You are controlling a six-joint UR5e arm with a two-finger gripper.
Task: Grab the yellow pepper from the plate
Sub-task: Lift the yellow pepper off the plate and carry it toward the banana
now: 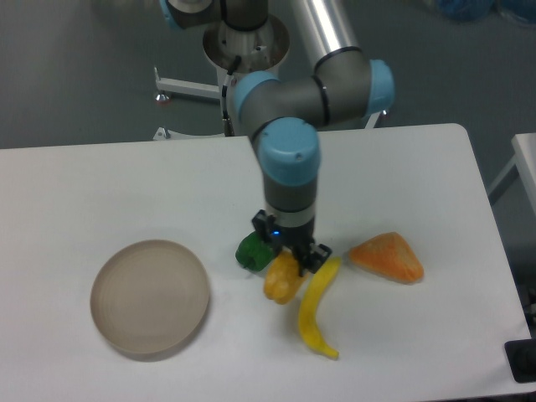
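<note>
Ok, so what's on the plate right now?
Nothing shows on the plate; its tan surface is bare. The yellow pepper hangs in the gripper, right of the plate, between the green pepper and the banana.

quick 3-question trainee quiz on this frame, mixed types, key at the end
1. True or false: the yellow pepper lies on the plate.
2. What is the gripper doing? A) open above the plate B) shut on the yellow pepper C) shut on the banana
3. Fill in: the fruit just right of the held pepper is the ____.

Key:
1. False. The plate holds nothing; the pepper is in the gripper, between the green pepper and the banana.
2. B
3. banana
</note>
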